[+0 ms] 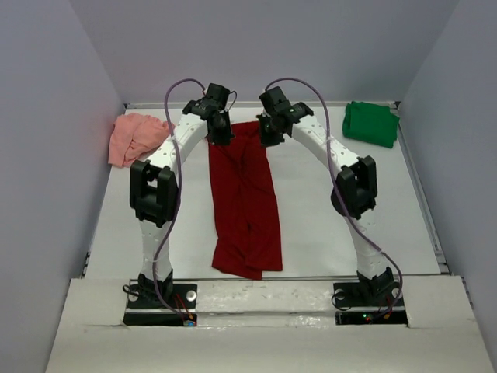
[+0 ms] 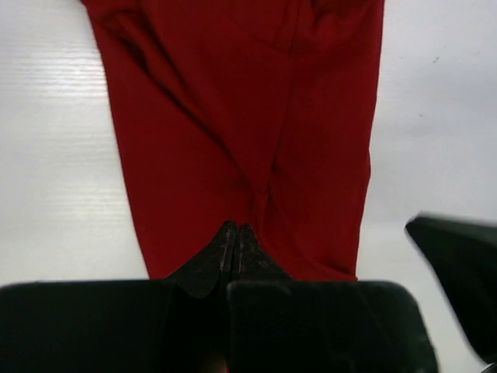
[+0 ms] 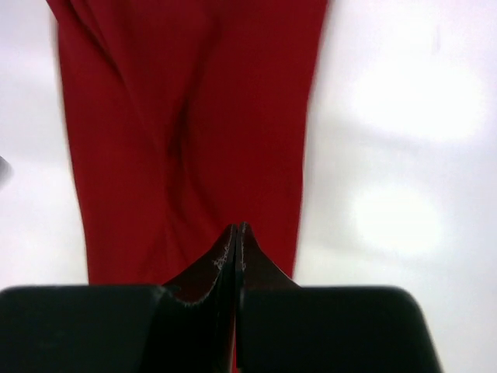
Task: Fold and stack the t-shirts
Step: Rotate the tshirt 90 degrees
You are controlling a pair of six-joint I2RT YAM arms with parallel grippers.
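The dark red t-shirt (image 1: pixel 245 202) lies as a long narrow strip down the middle of the table, its far end between the two grippers. My left gripper (image 1: pixel 221 134) sits at that far end's left corner and my right gripper (image 1: pixel 268 132) at its right corner. In the left wrist view the jaws (image 2: pixel 236 227) are shut, and creases in the red cloth (image 2: pixel 233 116) run into the tips. The right wrist view shows the same, jaws (image 3: pixel 239 227) shut on the red cloth (image 3: pixel 186 116). The salmon-pink t-shirt (image 1: pixel 136 137) lies crumpled at far left. The green t-shirt (image 1: pixel 370 123) lies folded at far right.
The white table (image 1: pixel 349 225) is walled in by grey panels at the back and sides. A raised rim (image 1: pixel 423 202) runs along its right edge. Part of the right arm (image 2: pixel 458 272) shows as a dark shape in the left wrist view.
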